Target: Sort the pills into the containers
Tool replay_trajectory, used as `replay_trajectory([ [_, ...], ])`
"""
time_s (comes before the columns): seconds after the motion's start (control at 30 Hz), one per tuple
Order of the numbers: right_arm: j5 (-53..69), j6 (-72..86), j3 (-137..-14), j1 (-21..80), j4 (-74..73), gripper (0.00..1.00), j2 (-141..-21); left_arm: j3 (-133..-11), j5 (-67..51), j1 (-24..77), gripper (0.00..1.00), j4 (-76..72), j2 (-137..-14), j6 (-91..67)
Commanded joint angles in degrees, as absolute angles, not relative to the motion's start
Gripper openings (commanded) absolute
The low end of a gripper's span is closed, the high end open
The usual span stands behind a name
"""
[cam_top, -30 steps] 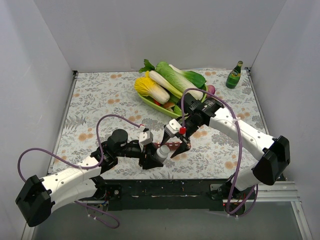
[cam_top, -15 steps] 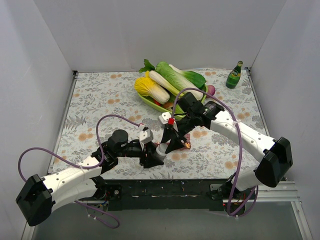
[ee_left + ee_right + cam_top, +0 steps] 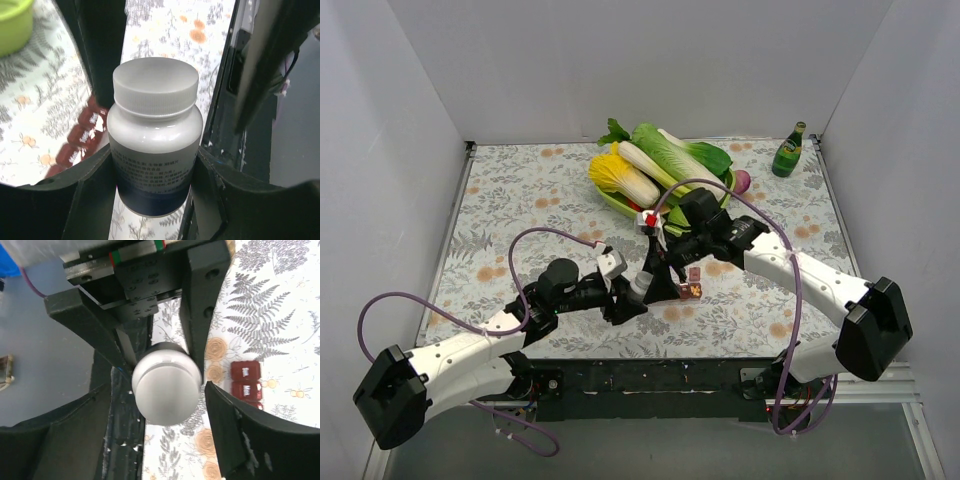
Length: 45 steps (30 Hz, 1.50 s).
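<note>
Across the whole floor of the white-walled booth lies the desk (image 3: 520,190), covered in a cloth printed with ferns and orange flowers. Both arms reach inward from its near edge, the left arm (image 3: 460,350) low along the front and the right arm (image 3: 800,270) bending in from the right corner, and they meet near the desk's middle front.

At the far centre stands a green tray (image 3: 616,205) heaped with vegetables: a yellow cabbage (image 3: 625,178) and a pale-stemmed leafy green (image 3: 670,150). A green glass bottle (image 3: 787,152) stands upright in the far right corner, well apart from everything else.

The left hand (image 3: 623,300) is clamped on a pill bottle (image 3: 155,150), a finger pressed against each side of its grey body below the white screw cap (image 3: 155,85). The right hand (image 3: 157,386) comes at that cap from the other side. Its fingers straddle the cap with the jaws apart: one fingertip sits at the cap's edge, and the other shows a clear gap.

The dark red organiser (image 3: 80,145) lies flat on the cloth just beside the bottle, on its right side. It is partly hidden beneath the hands, and a few lidded squares with white lettering show in both wrist views. The pills are too small to make out anywhere.
</note>
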<state>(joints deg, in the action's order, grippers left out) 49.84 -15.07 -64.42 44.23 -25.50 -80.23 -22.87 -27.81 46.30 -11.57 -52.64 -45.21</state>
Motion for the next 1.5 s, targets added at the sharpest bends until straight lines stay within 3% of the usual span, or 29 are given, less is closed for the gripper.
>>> replay_trajectory([
  [0.0, 52.6, -19.7, -65.3, 45.3, -28.9, 0.88, -77.6, -25.0, -28.5, 46.2, 0.0, -18.6, -51.4, -44.3],
  [0.17, 56.2, -45.6, -70.2, 44.4, -40.6, 0.95, -76.3, -24.5, -33.5, 46.2, 0.0, -17.5, -49.7, -44.3],
  [0.43, 63.0, -60.5, -76.7, 42.8, -55.3, 0.96, -81.6, -24.6, -38.6, 46.2, 0.0, -18.4, -50.0, -45.3],
  [0.87, 60.4, -64.5, -74.2, 41.2, -55.1, 0.98, -76.8, -26.3, -42.3, 46.2, 0.0, -18.8, -52.3, -46.6],
  [1.1, 67.0, -70.5, -77.3, 41.3, -60.2, 0.98, -79.6, -27.3, -45.9, 46.2, 0.0, -19.5, -53.8, -48.5],
  [1.4, 66.7, -69.9, -79.5, 42.4, -61.6, 0.88, -82.8, -27.7, -46.9, 46.3, 0.0, -18.2, -54.4, -48.6],
  [1.47, 66.2, -68.3, -79.5, 42.9, -60.3, 0.81, -82.7, -27.9, -46.8, 46.3, 0.0, -17.8, -54.8, -48.0],
])
